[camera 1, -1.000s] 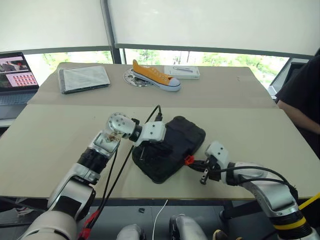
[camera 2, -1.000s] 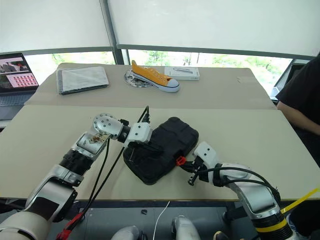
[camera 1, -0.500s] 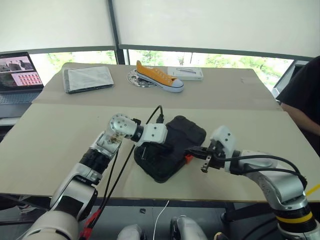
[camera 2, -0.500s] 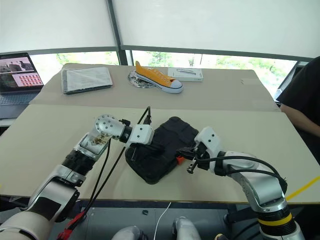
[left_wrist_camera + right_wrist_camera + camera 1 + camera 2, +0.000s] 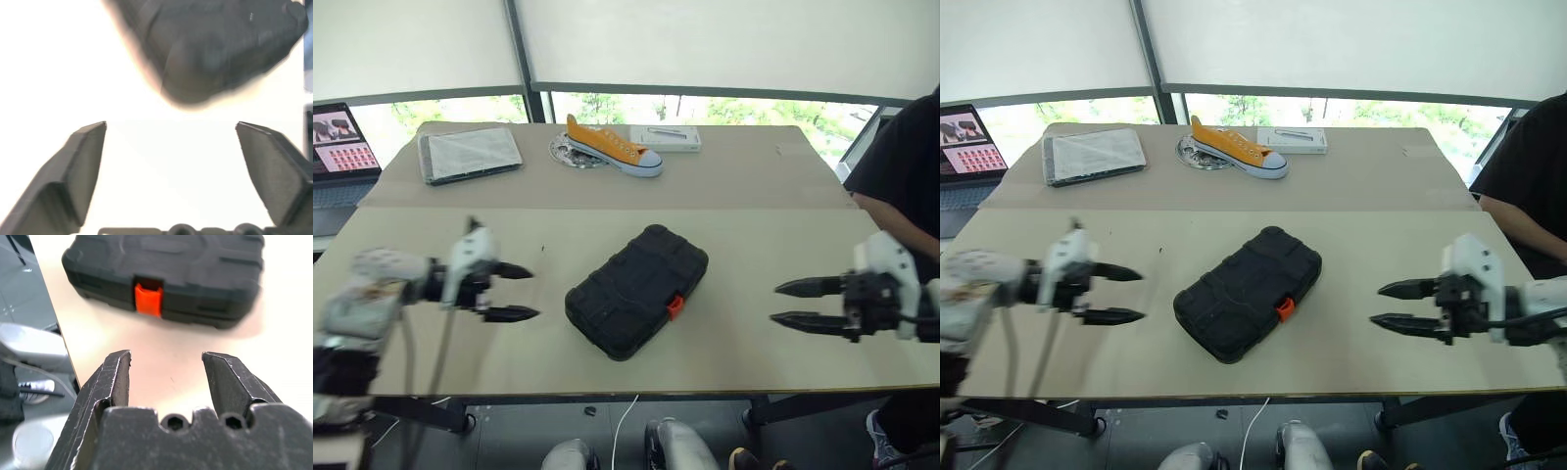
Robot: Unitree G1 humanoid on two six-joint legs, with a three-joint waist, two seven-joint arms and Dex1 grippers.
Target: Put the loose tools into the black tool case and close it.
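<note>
Two end effectors flank the closed black tool case point(image 5: 637, 291).
Left end effector point(image 5: 516, 292) and right end effector point(image 5: 789, 303): fingers spread, empty, bare counter point(image 5: 734, 245) between each and the case.

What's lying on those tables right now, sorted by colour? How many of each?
Black: 1, the tool case
Orange: 1, the sneaker
Grey: 1, the flat folder
White: 1, the flat box
Silvery: 1, the round disc under the sneaker's heel
Laptop: 1, at the left edge
Total: 6
</note>
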